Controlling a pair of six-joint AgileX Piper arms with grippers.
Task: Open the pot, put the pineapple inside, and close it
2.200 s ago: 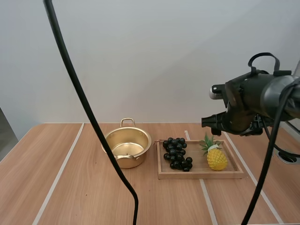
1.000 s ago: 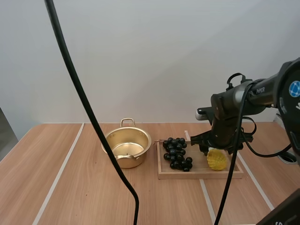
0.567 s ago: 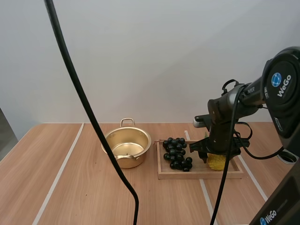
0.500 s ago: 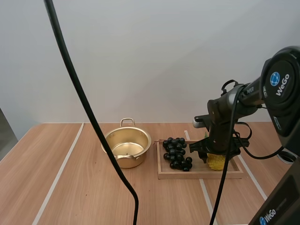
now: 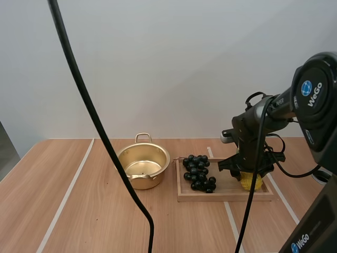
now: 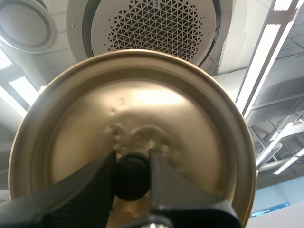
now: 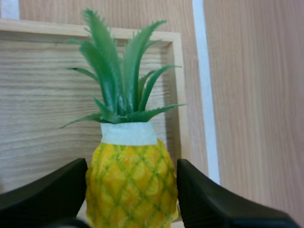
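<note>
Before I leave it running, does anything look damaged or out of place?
Only the lid, pinched by its knob in the left gripper: small dents mar it beside the knob. The pot, grapes, pineapple and tray look in order.

The lid (image 6: 142, 104) in the left pincer (image 6: 132, 164) is gold-toned metal with a satin sheen, pitted around its matt black knob (image 6: 132, 183). Between the matt black fingers (image 7: 42, 194) of the right pincer (image 7: 132, 168), the pineapple (image 7: 130, 190) looks like yellow plastic scored in diamonds, its leaves jagged-edged. Beneath it the tray (image 7: 42, 104) is pale grained wood; beside that pincer the grapes (image 5: 197, 171) are dark and glossy, farther off the pot (image 5: 143, 166) is polished metal on the wood-grain bench (image 5: 79, 211).
</note>
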